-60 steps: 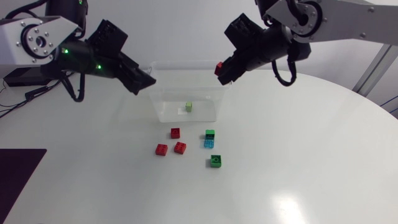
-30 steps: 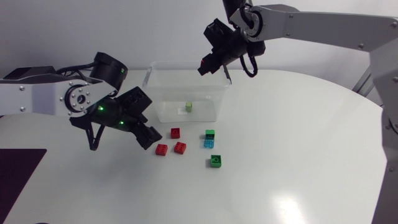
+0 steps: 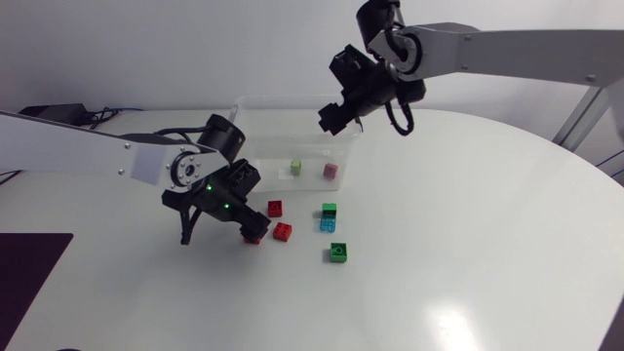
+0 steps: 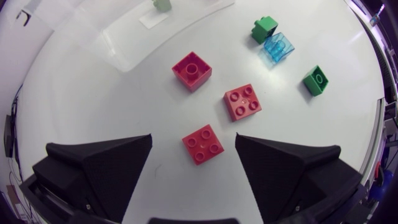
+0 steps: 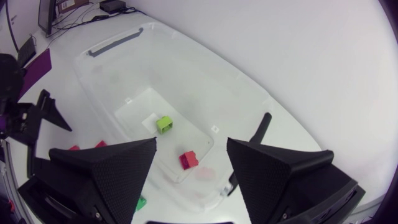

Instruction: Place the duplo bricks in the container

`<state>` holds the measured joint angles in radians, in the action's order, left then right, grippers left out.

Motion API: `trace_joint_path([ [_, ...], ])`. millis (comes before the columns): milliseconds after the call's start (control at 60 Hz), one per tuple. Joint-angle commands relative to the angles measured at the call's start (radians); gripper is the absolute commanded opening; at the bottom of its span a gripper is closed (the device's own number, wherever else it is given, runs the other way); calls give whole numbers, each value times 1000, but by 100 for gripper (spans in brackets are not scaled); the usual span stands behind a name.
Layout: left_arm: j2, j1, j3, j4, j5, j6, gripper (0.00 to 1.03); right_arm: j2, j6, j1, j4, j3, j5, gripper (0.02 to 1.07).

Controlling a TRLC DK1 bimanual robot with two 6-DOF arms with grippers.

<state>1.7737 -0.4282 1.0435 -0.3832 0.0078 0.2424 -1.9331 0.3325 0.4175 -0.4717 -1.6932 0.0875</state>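
Note:
In the left wrist view a red four-stud brick (image 4: 203,144) lies on the table between the spread fingers of my left gripper (image 4: 193,142), which is open and low over it. From overhead that gripper (image 3: 251,226) covers most of this brick (image 3: 253,237). Two more red bricks (image 3: 275,207) (image 3: 283,231), a green one (image 3: 330,209) against a clear blue one (image 3: 328,223), and a dark green one (image 3: 337,253) lie nearby. My right gripper (image 3: 330,115) hangs open over the clear container (image 3: 255,105). Inside it lie a lime brick (image 5: 164,124) and a red brick (image 5: 188,159).
The container's near wall (image 4: 134,46) stands just ahead of the left gripper, beyond the single-stud red brick (image 4: 191,70). A dark mat (image 3: 29,268) lies at the table's left edge. Bare white tabletop (image 3: 468,244) spreads to the right of the bricks.
My right gripper has opened and its red brick now lies in the container. My left arm has swung from beside the container down over the red bricks.

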Motion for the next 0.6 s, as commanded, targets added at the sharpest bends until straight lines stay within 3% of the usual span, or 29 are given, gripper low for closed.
trace_joint_path([
  [0,58,-9,27,0,-25,-57,91,143,-24,12,21,135,-5,91],
  [133,95,-11,41,0,-35,-89,91,313,-20,29,54,351,-5,91],
  [217,121,-18,53,0,-35,-97,82,399,-18,49,58,471,-5,91],
  [283,139,-18,61,-3,-35,-100,68,456,-4,75,59,564,-3,91],
  [367,159,-24,70,-3,-35,-100,37,503,33,112,67,679,14,91],
  [583,182,-64,84,-69,-20,-83,25,490,155,112,128,845,147,91],
])
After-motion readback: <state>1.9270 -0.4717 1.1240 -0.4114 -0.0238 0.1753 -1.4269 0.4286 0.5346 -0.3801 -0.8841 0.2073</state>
